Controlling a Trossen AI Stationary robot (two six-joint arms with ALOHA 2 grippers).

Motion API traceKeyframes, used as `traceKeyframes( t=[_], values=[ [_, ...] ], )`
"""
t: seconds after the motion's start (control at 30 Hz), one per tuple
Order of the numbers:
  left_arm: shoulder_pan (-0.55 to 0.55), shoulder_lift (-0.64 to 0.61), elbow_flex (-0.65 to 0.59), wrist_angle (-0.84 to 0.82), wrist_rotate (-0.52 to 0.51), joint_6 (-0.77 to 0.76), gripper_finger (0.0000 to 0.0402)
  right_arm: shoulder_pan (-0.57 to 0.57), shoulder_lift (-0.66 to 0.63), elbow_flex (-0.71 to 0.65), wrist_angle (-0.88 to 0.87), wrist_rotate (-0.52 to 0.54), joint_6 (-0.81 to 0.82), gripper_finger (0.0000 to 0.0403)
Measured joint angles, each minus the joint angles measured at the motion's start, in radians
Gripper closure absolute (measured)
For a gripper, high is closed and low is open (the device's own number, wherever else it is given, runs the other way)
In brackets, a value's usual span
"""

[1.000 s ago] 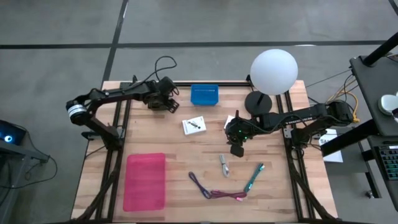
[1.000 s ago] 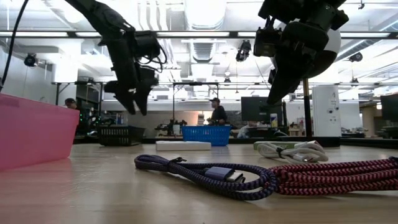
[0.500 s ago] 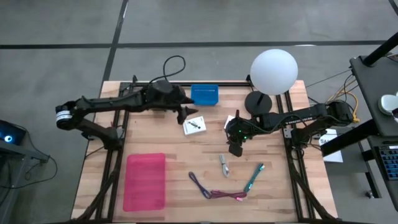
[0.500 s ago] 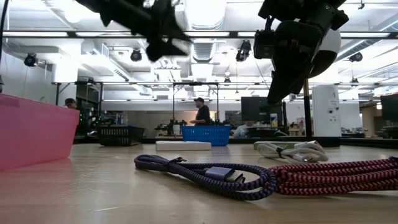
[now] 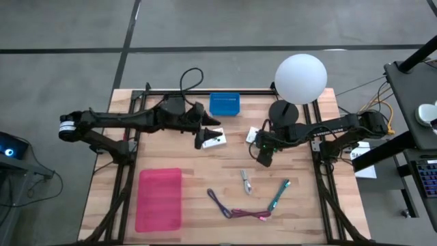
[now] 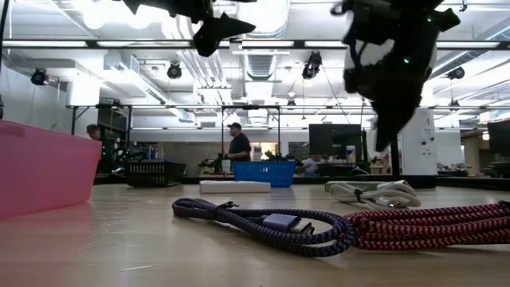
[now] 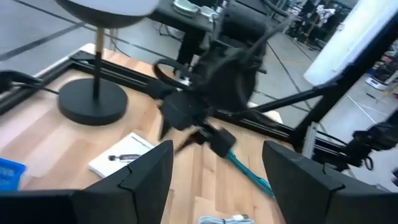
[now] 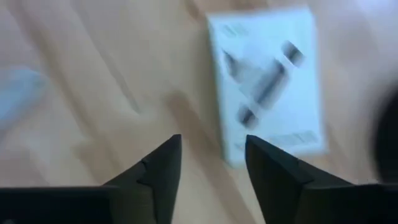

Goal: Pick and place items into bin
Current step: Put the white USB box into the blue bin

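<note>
High view, pink bin [image 5: 160,199] holding nothing visible; blue basket [image 5: 224,104] beyond

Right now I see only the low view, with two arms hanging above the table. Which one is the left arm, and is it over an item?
Observer: The left gripper is the one at your upper left. From above, it hovers at the edge of a white card.
Operator: Are its fingers open?
Observer: Yes. The left wrist view shows both fingers spread wide, with nothing between them.
Operator: And the right arm?
Observer: The right gripper is open over bare wood, close to a second white card that lies by the lamp base.
</note>
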Motion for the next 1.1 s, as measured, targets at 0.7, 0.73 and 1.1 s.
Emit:
traceKeyframes(
  t=[0.7,0.73,1.1],
  values=[
    [-0.015,0.004,0.000,-0.007,-0.008,-0.001,0.0171,-0.130,0.036,-0.024,0.369,-0.192,-0.343,0.0213],
    [-0.015,0.004,0.000,-0.006,-0.011,0.000,0.0171,-0.136,0.047,-0.029,0.372,-0.191,-0.351,0.0213],
    [-0.015,0.004,-0.001,-0.007,-0.015,0.000,0.0171,-0.143,0.191,-0.054,0.378,-0.186,-0.424,0.0214]
  ],
)
